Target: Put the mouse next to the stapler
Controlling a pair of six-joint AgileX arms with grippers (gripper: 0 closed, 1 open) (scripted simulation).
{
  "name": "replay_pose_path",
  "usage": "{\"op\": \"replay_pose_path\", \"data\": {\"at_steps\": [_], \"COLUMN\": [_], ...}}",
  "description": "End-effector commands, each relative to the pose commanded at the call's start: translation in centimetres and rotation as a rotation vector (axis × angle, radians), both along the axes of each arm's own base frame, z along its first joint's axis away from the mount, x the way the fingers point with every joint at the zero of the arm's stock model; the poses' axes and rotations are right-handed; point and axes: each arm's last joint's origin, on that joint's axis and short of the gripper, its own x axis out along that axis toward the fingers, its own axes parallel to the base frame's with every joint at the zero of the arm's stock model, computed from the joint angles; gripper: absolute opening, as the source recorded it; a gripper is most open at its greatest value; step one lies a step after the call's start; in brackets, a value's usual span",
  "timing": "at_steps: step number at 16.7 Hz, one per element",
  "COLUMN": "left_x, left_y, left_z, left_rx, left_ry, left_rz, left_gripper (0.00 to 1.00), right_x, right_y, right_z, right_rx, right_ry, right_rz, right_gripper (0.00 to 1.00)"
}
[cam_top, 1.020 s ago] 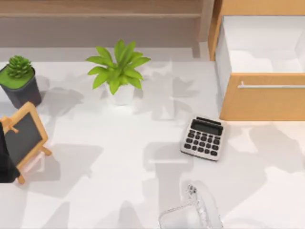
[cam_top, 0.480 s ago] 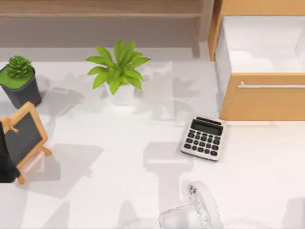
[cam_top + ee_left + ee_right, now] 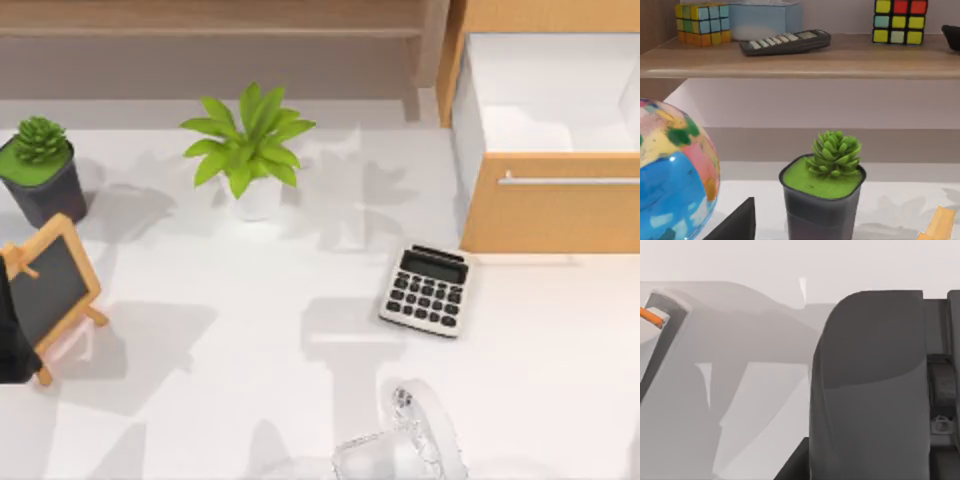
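Overhead, surface [image 3: 200, 400]: calculator [image 3: 425, 290] at 4 o'clock, open drawer [image 3: 550, 140] at 2, leafy plant [image 3: 250, 150] at 11, succulent pot [image 3: 40, 175] at 10, chalkboard easel [image 3: 45, 290] at 9, clear glassy object [image 3: 400, 450] at 6.
Left arm [image 3: 10, 335]: dark, at the 9 o'clock edge, overlapping the easel; claw state, cannot tell.
Left wrist extras: succulent pot [image 3: 822, 192] close up, painted globe [image 3: 670, 170] beside it, a shelf [image 3: 840, 60] above carrying two puzzle cubes [image 3: 702, 24] [image 3: 900, 20] and a keypad device [image 3: 785, 41].
Right wrist extras: dark grey rounded body [image 3: 870, 390] close up over pale surface.
Mouse: cannot tell whether that body is it.
Right claw: state, cannot tell.
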Motion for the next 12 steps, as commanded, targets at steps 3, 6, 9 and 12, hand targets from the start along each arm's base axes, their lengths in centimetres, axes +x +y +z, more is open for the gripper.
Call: {"op": "replay_pose_path", "data": {"at_steps": [3, 6, 9, 12], "left_x": [0.0, 0.0, 0.0, 0.0], "left_y": [0.0, 0.0, 0.0, 0.0], "left_z": [0.0, 0.0, 0.0, 0.0], "left_rx": [0.0, 0.0, 0.0, 0.0], "left_ry": [0.0, 0.0, 0.0, 0.0], "left_rz": [0.0, 0.0, 0.0, 0.0], "left_gripper": [1.0, 1.0, 1.0, 1.0], "right_x": [0.1, 0.6, 1.4, 2.3], "right_y": [0.0, -0.5, -1.2, -1.4], "right_z": [0.1, 0.7, 1.2, 1.5], "right_rx": [0.0, -0.017, -0.025, -0.031], "right_ry": [-0.006, -0.062, -0.121, -0.171], "right_rz": [0.003, 0.0, 0.007, 0.03], "right_gripper": [0.0, 0.0, 0.0, 0.0]}}
